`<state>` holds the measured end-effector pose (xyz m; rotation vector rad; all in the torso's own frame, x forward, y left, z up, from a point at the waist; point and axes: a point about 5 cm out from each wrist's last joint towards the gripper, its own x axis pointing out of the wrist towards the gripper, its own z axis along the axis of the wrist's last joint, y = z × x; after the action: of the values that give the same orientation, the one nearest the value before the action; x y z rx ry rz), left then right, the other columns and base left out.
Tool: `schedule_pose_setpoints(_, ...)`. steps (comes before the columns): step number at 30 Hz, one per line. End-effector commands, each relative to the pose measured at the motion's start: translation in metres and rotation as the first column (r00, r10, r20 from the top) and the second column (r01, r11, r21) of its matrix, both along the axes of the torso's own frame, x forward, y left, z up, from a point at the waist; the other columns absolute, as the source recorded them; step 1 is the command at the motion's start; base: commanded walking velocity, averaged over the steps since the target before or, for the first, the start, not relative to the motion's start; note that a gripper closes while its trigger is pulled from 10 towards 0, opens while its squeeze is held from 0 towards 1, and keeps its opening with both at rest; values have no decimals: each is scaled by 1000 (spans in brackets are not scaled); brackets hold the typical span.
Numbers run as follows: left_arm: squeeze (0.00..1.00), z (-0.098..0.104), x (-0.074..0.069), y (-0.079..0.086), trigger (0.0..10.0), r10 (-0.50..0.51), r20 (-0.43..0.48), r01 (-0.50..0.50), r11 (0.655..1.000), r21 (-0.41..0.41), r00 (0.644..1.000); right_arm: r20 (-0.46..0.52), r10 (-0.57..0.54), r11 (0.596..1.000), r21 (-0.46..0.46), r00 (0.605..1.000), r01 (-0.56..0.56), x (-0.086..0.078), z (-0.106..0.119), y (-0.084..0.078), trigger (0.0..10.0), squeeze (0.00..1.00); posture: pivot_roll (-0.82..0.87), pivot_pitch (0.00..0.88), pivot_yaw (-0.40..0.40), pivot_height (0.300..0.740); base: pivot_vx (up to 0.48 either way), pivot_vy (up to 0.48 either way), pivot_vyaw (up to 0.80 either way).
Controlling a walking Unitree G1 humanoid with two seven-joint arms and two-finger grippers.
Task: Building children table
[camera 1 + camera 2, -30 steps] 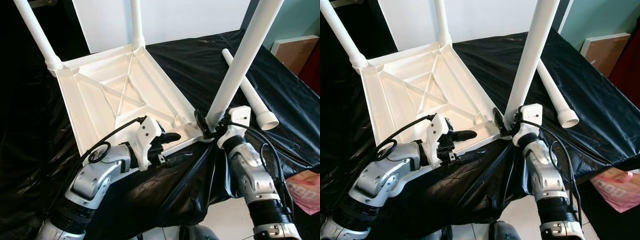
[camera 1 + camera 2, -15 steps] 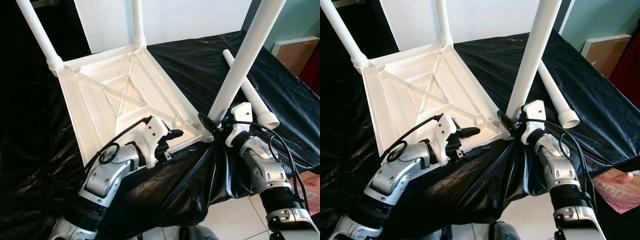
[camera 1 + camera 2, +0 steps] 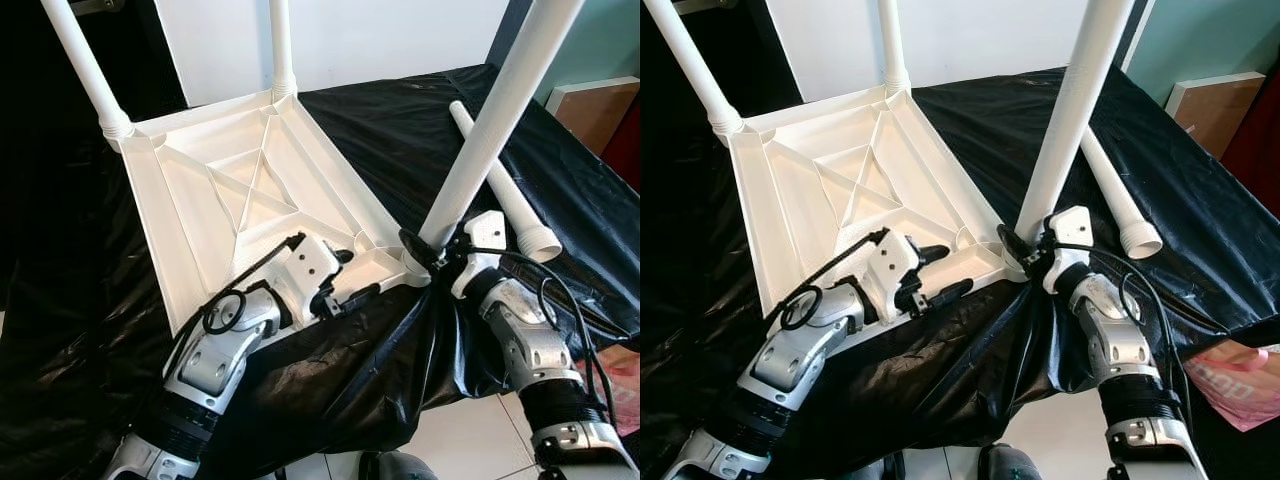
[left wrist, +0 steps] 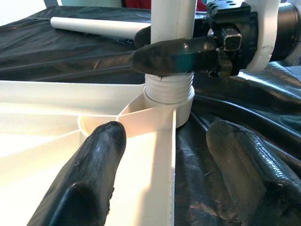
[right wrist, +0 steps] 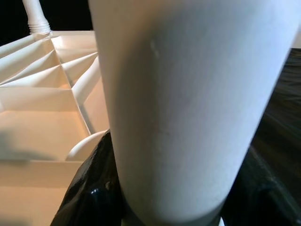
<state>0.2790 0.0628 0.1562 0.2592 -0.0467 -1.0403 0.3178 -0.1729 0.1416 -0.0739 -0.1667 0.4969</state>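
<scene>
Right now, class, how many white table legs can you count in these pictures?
4: two at the tabletop's far corners, one at the near corner gripped by the right pincer, one loose on the black sheet.

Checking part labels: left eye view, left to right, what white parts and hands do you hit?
Far-left leg → tabletop underside → left hand → right hand, gripping the near leg → loose leg on the black sheet.
</scene>
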Motion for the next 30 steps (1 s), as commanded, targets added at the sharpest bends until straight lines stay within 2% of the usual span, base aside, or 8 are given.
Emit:
schedule_pose_setpoints(1, 0, -3, 1, -1, 10000, 31, 10, -31, 999, 6, 999, -77, -28, 999, 14, 997, 29, -6, -18, -2, 10000, 0, -23, 110, -15, 740, 0, 0, 0)
schedule_pose_setpoints(11, 0, -4, 2, -2, 10000, 34, 25, -35, 999, 5, 999, -99, -199, 977, 62, 975, 206, -9, -22, 7, 10000, 0, -32, 117, -2, 740, 0, 0, 0)
schedule_pose_setpoints(16, 0, -4, 3, -1, 10000, 39, 47, -40, 999, 18, 998, -143, -423, 894, 93, 895, 438, -13, -26, 17, 10000, 0, -31, 117, 7, 740, 0, 0, 0)
schedule_pose_setpoints(18, 0, -4, 4, 0, 10000, 38, 42, -39, 999, 16, 998, -166, -582, 800, 63, 796, 597, -20, -34, 20, 10000, 0, -35, 117, 16, 740, 0, 0, 0)
schedule_pose_setpoints(19, 0, -4, 4, 0, 10000, 38, 42, -39, 999, 16, 998, -166, -582, 800, 63, 796, 597, -20, -34, 20, 10000, 0, -35, 117, 16, 740, 0, 0, 0)
schedule_pose_setpoints(21, 0, -3, 3, 0, 10000, 23, 37, -23, 1000, 5, 999, -193, -659, 732, 59, 727, 679, -24, -40, 21, 10000, 0, -38, 120, 18, 740, 0, 0, 0)
schedule_pose_setpoints(24, 0, -2, 5, 1, 10000, 16, 32, -16, 1000, -3, 999, -219, -689, 696, 69, 691, 715, -27, -42, 24, 10000, 0, -41, 120, 22, 740, 0, 0, 0)
schedule_pose_setpoints(30, 0, 0, 9, 4, 10000, 23, 38, -23, 1000, -4, 999, -218, -689, 691, 90, 691, 717, -30, -38, 26, 10000, 0, -49, 117, 30, 740, 0, 0, 0)
